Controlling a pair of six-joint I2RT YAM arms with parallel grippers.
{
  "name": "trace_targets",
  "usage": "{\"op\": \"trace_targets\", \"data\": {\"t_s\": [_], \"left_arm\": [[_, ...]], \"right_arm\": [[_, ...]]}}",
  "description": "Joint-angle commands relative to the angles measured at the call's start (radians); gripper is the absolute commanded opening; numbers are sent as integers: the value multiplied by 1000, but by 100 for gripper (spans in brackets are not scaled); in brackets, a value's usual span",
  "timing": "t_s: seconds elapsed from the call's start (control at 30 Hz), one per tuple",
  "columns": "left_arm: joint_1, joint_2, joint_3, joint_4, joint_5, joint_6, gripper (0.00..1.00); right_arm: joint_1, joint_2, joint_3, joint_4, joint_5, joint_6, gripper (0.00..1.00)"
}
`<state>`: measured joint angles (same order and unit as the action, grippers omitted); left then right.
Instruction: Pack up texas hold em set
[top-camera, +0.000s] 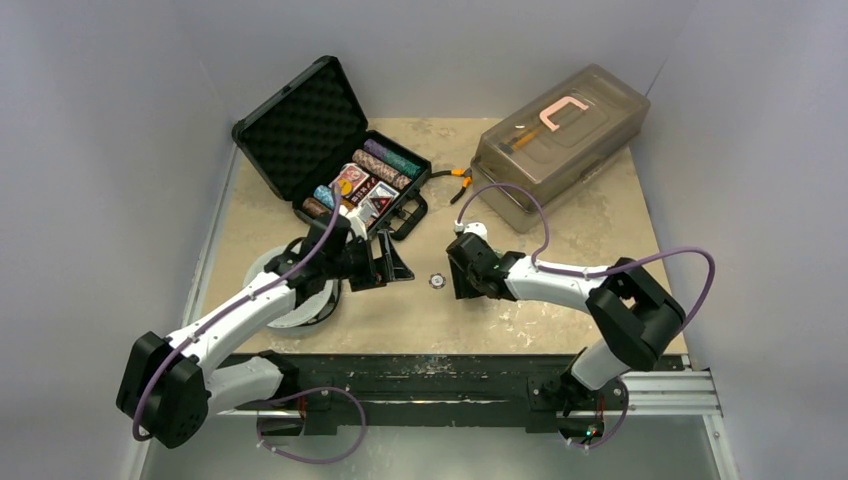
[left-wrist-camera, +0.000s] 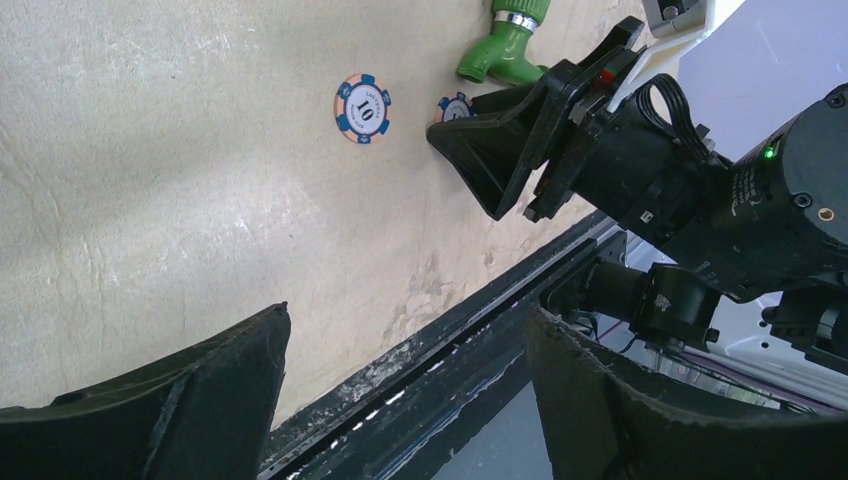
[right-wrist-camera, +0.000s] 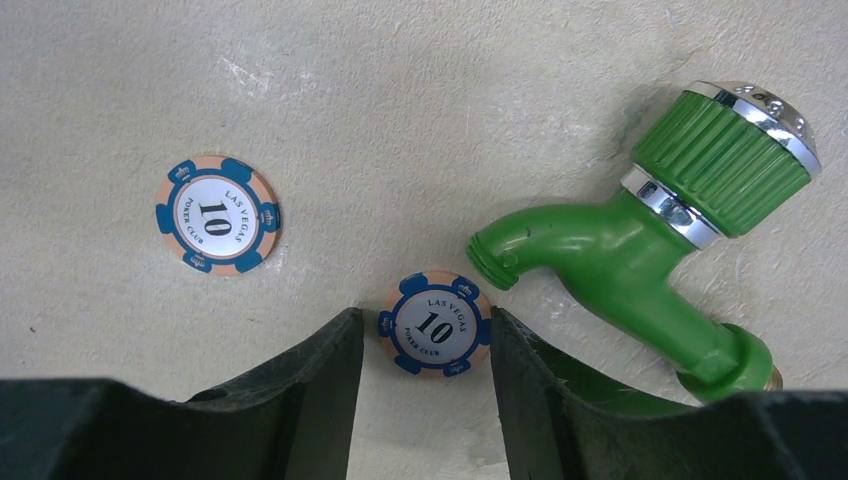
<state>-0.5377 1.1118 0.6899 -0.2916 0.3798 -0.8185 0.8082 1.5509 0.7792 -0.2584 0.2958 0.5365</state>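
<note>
The black case (top-camera: 300, 125) stands open at the back left, its tray holding rows of chips and card decks (top-camera: 365, 185). Two pink-and-blue "10" chips lie on the table. One chip (right-wrist-camera: 435, 322) lies between my right gripper's open fingertips (right-wrist-camera: 425, 320); the right finger is at its edge and the left shows a small gap. The other chip (right-wrist-camera: 217, 214) lies free to its left and also shows in the top view (top-camera: 437, 281). My left gripper (left-wrist-camera: 408, 318) is open and empty, held above the table near the case's handle (top-camera: 388, 262).
A green toy faucet (right-wrist-camera: 640, 240) lies right beside the right finger. A large translucent grey box (top-camera: 560, 140) stands at the back right. Orange-handled pliers (top-camera: 455, 180) lie between box and case. A white round object (top-camera: 290, 295) sits under my left arm.
</note>
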Motion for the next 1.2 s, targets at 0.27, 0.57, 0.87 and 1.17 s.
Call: {"op": "trace_targets", "data": {"t_s": [0.27, 0.57, 0.87, 1.17], "left_arm": [[-1, 12, 46, 41, 22, 10, 84], [20, 41, 52, 79, 80, -17, 84], [100, 58, -24, 214, 201, -114, 84], [207, 176, -16, 320, 353, -150, 84]], "right_arm": [[16, 78, 40, -108, 29, 27, 38], [31, 54, 28, -38, 35, -5, 34], [31, 26, 38, 65, -5, -57, 30], [32, 15, 45, 146, -35, -139, 28]]}}
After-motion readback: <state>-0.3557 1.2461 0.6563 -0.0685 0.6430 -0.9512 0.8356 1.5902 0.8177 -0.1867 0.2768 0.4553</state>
